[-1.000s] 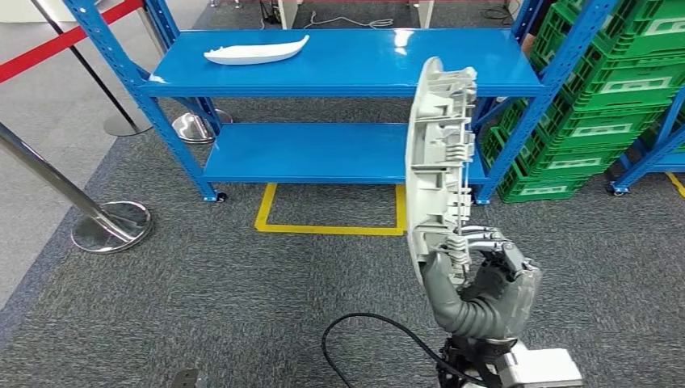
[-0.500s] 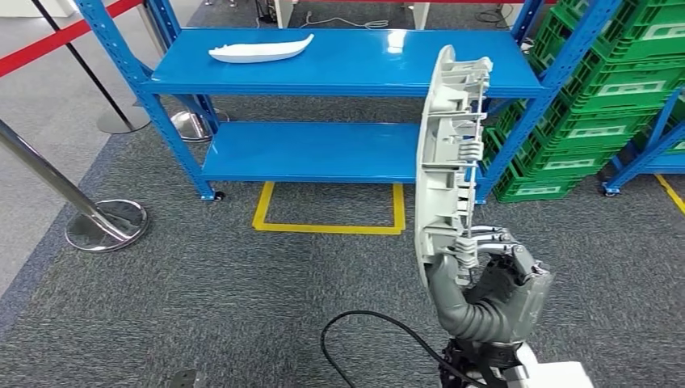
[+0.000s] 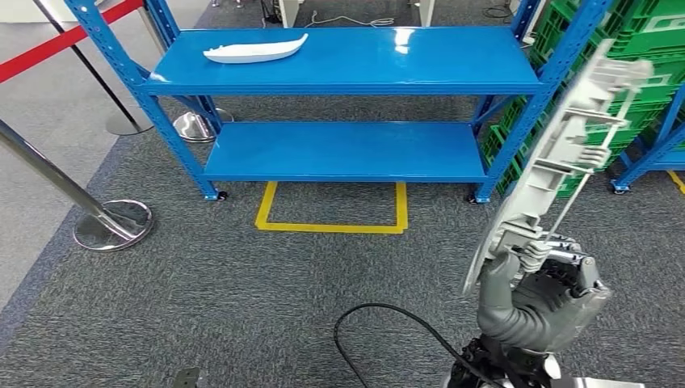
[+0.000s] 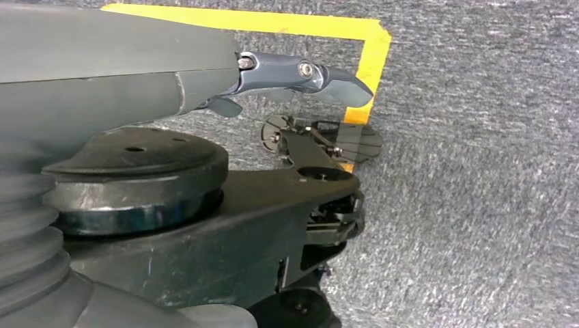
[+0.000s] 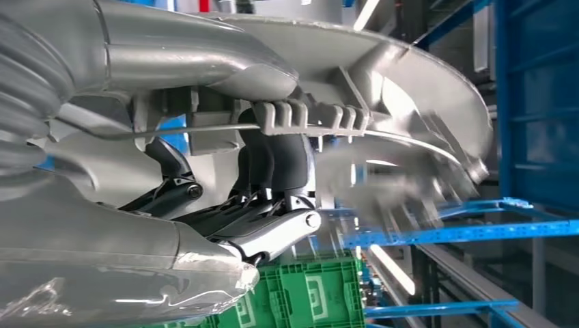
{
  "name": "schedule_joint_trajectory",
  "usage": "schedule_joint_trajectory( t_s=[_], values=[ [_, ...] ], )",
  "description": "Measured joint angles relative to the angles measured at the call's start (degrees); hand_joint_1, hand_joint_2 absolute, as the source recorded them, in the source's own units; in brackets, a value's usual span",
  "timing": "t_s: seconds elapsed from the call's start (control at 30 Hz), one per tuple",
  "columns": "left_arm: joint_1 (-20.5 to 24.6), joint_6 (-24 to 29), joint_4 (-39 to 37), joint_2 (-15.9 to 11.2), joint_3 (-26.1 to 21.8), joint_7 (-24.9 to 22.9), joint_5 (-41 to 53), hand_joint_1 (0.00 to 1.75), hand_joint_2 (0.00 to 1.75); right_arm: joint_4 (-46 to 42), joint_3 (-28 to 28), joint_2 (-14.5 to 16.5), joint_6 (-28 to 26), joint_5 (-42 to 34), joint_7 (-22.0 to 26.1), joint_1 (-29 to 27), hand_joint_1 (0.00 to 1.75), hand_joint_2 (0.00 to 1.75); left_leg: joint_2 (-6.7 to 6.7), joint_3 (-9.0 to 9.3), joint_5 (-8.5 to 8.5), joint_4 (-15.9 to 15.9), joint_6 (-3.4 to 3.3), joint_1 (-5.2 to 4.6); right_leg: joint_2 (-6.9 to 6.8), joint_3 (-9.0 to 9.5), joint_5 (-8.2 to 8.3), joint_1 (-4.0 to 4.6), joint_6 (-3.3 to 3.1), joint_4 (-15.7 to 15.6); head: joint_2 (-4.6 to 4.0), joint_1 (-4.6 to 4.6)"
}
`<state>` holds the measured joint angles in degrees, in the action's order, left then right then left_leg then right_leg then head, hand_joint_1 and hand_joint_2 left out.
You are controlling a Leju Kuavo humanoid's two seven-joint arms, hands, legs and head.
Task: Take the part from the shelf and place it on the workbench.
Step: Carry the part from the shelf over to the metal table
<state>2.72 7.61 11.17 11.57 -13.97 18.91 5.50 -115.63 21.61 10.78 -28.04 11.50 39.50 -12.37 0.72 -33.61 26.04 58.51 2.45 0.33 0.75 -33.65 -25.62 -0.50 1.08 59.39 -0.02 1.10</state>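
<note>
One grey plastic part (image 3: 557, 153) held by the right hand (image 3: 540, 301), gripped at its lower end; its long axis runs up and to the right from the hand, tilted toward the green crates (image 3: 638, 81), ribbed inner side facing right. Right wrist view confirms fingers (image 5: 273, 157) wrapped around the part's ribs and wire. Part is off the shelf (image 3: 347, 61), in the air above the carpet. A second, white part (image 3: 255, 52) lies on the top shelf, well apart. Left hand (image 4: 300, 72) hangs low over the floor, holding nothing; its fingers are spread. No worktop in sight, so the carry likely needs a turn first.
</note>
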Motion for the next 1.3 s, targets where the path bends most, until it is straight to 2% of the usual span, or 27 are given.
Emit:
schedule_joint_trajectory(
  t_s=[0.03, 0.1, 0.13, 0.17, 0.2, 0.23, 0.3, 0.37, 0.43, 0.5, 0.53, 0.6, 0.63, 0.67, 0.7, 0.73, 0.77, 0.83, 0.9, 0.97, 1.03, 1.1, 1.17, 1.2, 1.23, 1.27, 1.3],
  values=[
    [0.0, 0.0, 0.0, 0.0, -0.1, 0.0, 0.0, 0.00, 1.75, -0.1, 0.1, 0.0, 0.2, -0.1, 0.0, 0.0, 1.75, 1.75, -0.05, -1.06, 1.44, 2.3, 0.24, 0.03, -0.07, -0.01, 0.09, -0.10, -0.32, -0.1, 0.00, -0.14],
    [0.0, -0.2, 0.0, 0.0, -0.4, 0.0, 0.1, 0.00, 1.75, -0.1, 0.1, 0.0, 0.7, 0.0, 0.1, 0.1, 1.75, 1.75, -0.10, -4.65, 4.99, 9.9, 0.53, 0.05, -0.39, -0.10, 0.10, -0.05, -0.69, -0.1, 0.00, -0.37],
    [0.0, -0.2, 0.0, 0.0, -0.6, 0.0, 0.1, 0.00, 1.75, -0.1, 0.2, 0.0, 0.9, 0.0, 0.1, 0.2, 1.75, 1.75, -0.10, -6.28, 6.02, 13.1, 0.58, 0.06, -0.62, -0.12, 0.10, -0.01, -0.77, -0.1, 0.00, -0.39],
    [0.0, -0.2, 0.0, 0.0, -0.8, 0.0, 0.1, 0.00, 1.75, -0.1, 0.2, 0.0, 1.2, 0.0, 0.0, 0.2, 1.75, 1.75, -0.11, -7.18, 6.06, 14.8, 0.53, 0.04, -0.90, -0.12, 0.09, 0.04, -0.80, -0.1, 0.00, -0.40],
    [0.0, -0.2, 0.0, 0.0, -0.9, 0.0, 0.1, 0.00, 1.75, -0.1, 0.2, 0.0, 1.4, 0.0, -0.1, 0.2, 1.75, 1.75, -0.16, -7.01, 5.03, 14.2, 0.41, 0.03, -1.18, -0.09, 0.09, 0.08, -0.80, -0.1, 0.00, -0.43],
    [0.0, -0.2, 0.0, 0.0, -0.9, 0.0, 0.1, 0.00, 1.75, -0.1, 0.2, 0.0, 1.6, 0.0, -0.1, 0.2, 1.75, 1.75, -0.39, -5.81, 3.24, 11.6, 0.21, -0.01, -1.51, -0.04, 0.08, 0.11, -0.79, -0.1, 0.00, -0.43],
    [0.1, -0.2, 0.0, 0.0, -1.0, 0.1, 0.2, 0.00, 1.75, -0.1, 0.2, 0.0, 1.8, -0.1, -0.2, 0.2, 1.75, 1.75, -2.43, -1.98, -0.14, 4.0, -0.36, -0.33, -2.22, 0.02, -0.04, 0.34, -0.56, 0.0, 0.00, -0.52],
    [0.4, -0.2, 0.0, 0.0, -1.0, 0.1, 0.3, 0.00, 1.75, -0.1, 0.2, 0.0, 2.0, -0.1, -0.3, 0.2, 1.75, 1.75, -3.90, 0.11, -1.28, -0.6, -0.95, -0.70, -3.13, -0.04, -0.16, 0.66, -0.03, 0.1, 0.00, -0.57],
    [0.4, -0.2, 0.0, 0.1, -1.0, 0.1, 0.3, 0.00, 1.75, -0.1, 0.2, 0.0, 2.3, 0.0, -0.4, 0.2, 1.75, 1.75, -2.97, 0.00, -1.37, -1.2, -1.51, -0.73, -4.25, 0.05, -0.19, 0.76, 0.58, -0.1, 0.00, -0.53],
    [0.2, -0.2, 0.0, 0.2, -1.1, 0.2, 0.3, 0.00, 1.75, -0.1, 0.2, 0.0, 2.5, 0.0, -0.4, 0.2, 1.75, 1.75, -1.82, -0.01, -1.74, -1.6, -2.10, -0.49, -3.87, -0.19, -1.13, 0.62, 1.28, 0.9, 0.00, -0.35],
    [0.2, -0.2, 0.0, 0.2, -1.1, 0.2, 0.3, 0.00, 1.75, -0.1, 0.1, 0.0, 2.7, 0.0, -0.5, 0.2, 1.75, 1.75, -1.28, 0.02, -1.93, -1.7, -2.38, -0.34, -3.12, -1.00, -2.45, 0.53, 1.60, 2.9, 0.00, -0.19],
    [0.2, -0.2, 0.0, 0.2, -1.1, 0.2, 0.4, 0.00, 1.75, -0.1, 0.1, 0.0, 3.0, 0.0, -0.5, 0.2, 1.75, 1.75, -0.20, -0.06, -2.08, -1.7, -2.64, -0.25, -1.57, -4.13, -6.11, 0.39, 1.97, 10.0, 0.00, 0.12],
    [0.2, -0.2, 0.0, 0.2, -1.1, 0.2, 0.4, 0.00, 1.75, -0.1, 0.1, -0.1, 3.1, 0.0, -0.5, 0.1, 1.75, 1.75, 0.42, -0.09, -2.10, -1.7, -2.68, -0.24, -1.28, -5.72, -7.42, 0.37, 2.05, 13.4, 0.00, 0.17],
    [0.1, -0.2, 0.0, 0.2, -1.1, 0.2, 0.4, 0.00, 1.75, -0.1, 0.1, -0.1, 3.1, 0.0, -0.6, 0.1, 1.75, 1.75, 1.06, -0.09, -2.12, -1.7, -2.68, -0.24, -1.13, -6.64, -7.74, 0.37, 2.09, 15.3, 0.00, 0.18],
    [0.1, -0.2, 0.0, 0.2, -1.1, 0.2, 0.4, 0.00, 1.75, -0.1, 0.1, -0.1, 3.1, 0.0, -0.6, 0.1, 1.75, 1.75, 1.77, -0.05, -2.14, -1.7, -2.65, -0.23, -1.01, -6.52, -6.91, 0.34, 2.09, 15.0, 0.00, 0.17],
    [0.1, -0.2, 0.0, 0.3, -1.1, 0.2, 0.4, 0.00, 1.75, -0.1, 0.1, -0.1, 3.1, 0.0, -0.6, 0.1, 1.75, 1.75, 2.53, 0.00, -2.17, -1.7, -2.60, -0.20, -0.79, -5.33, -5.16, 0.26, 2.05, 12.5, 0.00, 0.17],
    [0.1, -0.2, 0.0, 0.3, -1.1, 0.2, 0.4, 0.00, 1.75, -0.1, 0.1, -0.1, 3.1, 0.0, -0.6, 0.1, 1.75, 1.75, 3.29, 0.05, -2.21, -1.7, -2.48, -0.16, -0.02, -3.39, -3.11, 0.09, 2.02, 8.6, 0.00, 0.18],
    [0.2, -0.3, 0.0, 0.4, -1.1, 0.2, 0.4, 0.00, 1.75, -0.1, 0.1, -0.1, 3.1, 0.0, -0.6, 0.1, 1.75, 1.75, 4.63, -0.16, -2.33, -1.5, -2.00, -0.22, 2.41, -0.04, -0.90, -0.34, 1.87, 1.8, 0.00, 0.15],
    [0.1, -0.3, 0.0, 0.4, -1.1, 0.2, 0.4, 0.00, 1.75, -0.1, 0.0, -0.1, 3.1, 0.0, -0.7, 0.1, 1.75, 1.75, 5.63, -0.63, -2.66, -1.5, -1.23, -0.10, 3.54, 0.83, -0.84, -0.34, 1.41, -0.1, 0.00, 0.10],
    [0.0, -0.2, 0.0, 0.4, -1.2, 0.2, 0.4, 0.00, 1.75, -0.1, 0.1, -0.1, 3.1, 0.0, -0.7, 0.1, 1.75, 1.75, 6.05, -0.93, -2.89, -1.7, -0.51, 0.11, 2.49, 0.84, -0.49, -0.24, 0.66, -0.2, 0.00, 0.09],
    [0.0, -0.2, 0.0, 0.4, -1.3, 0.2, 0.4, 0.00, 1.75, -0.1, 0.1, -0.1, 3.2, 0.0, -0.7, 0.1, 1.75, 1.75, 3.89, -2.10, -1.34, 0.5, 0.07, -0.03, 1.13, 0.96, -0.25, -0.36, -0.11, -0.6, 0.00, -0.39],
    [0.1, -0.3, 0.0, 0.4, -1.3, 0.3, 0.4, 0.00, 1.75, -0.1, 0.0, 0.0, 3.3, 0.0, -0.7, 0.0, 1.75, 1.75, 0.95, -5.33, 2.28, 7.2, 0.50, -0.15, -0.44, 0.95, -0.24, -0.25, -0.54, -0.7, 0.00, -0.90],
    [0.1, -0.3, 0.0, 0.4, -1.3, 0.3, 0.4, 0.00, 1.75, -0.1, 0.0, 0.0, 3.3, 0.0, -0.7, 0.0, 1.75, 1.75, 0.08, -8.36, 4.60, 13.5, 0.67, -0.12, -2.06, 0.88, -0.29, -0.08, -0.65, -0.7, 0.00, -0.95],
    [0.1, -0.3, 0.0, 0.4, -1.3, 0.3, 0.4, 0.00, 1.75, -0.1, 0.0, 0.0, 3.3, 0.0, -0.7, 0.0, 1.75, 1.75, -0.03, -8.56, 4.26, 14.1, 0.63, -0.13, -2.83, 0.87, -0.31, -0.03, -0.66, -0.7, 0.00, -0.96],
    [0.0, -0.3, 0.0, 0.4, -1.3, 0.3, 0.4, 0.00, 1.75, -0.1, 0.0, 0.0, 3.3, 0.0, -0.7, 0.0, 1.75, 1.75, -0.27, -7.62, 2.95, 12.4, 0.51, -0.16, -3.57, 0.91, -0.35, 0.01, -0.63, -0.7, 0.00, -0.96],
    [0.0, -0.3, 0.0, 0.4, -1.4, 0.3, 0.4, 0.00, 1.75, -0.1, 0.0, 0.0, 3.3, 0.1, -0.7, 0.0, 1.75, 1.75, -1.00, -5.70, 1.11, 9.1, 0.31, -0.24, -4.26, 1.00, -0.41, 0.05, -0.55, -0.7, 0.00, -0.96],
    [0.1, -0.3, 0.0, 0.4, -1.4, 0.3, 0.4, 0.00, 1.75, -0.1, 0.0, 0.0, 3.4, 0.1, -0.7, 0.0, 1.75, 1.75, -2.72, -3.43, -0.45, 5.1, 0.08, -0.43, -4.88, 1.12, -0.51, 0.19, -0.40, -0.7, 0.00, -0.98]
  ],
)
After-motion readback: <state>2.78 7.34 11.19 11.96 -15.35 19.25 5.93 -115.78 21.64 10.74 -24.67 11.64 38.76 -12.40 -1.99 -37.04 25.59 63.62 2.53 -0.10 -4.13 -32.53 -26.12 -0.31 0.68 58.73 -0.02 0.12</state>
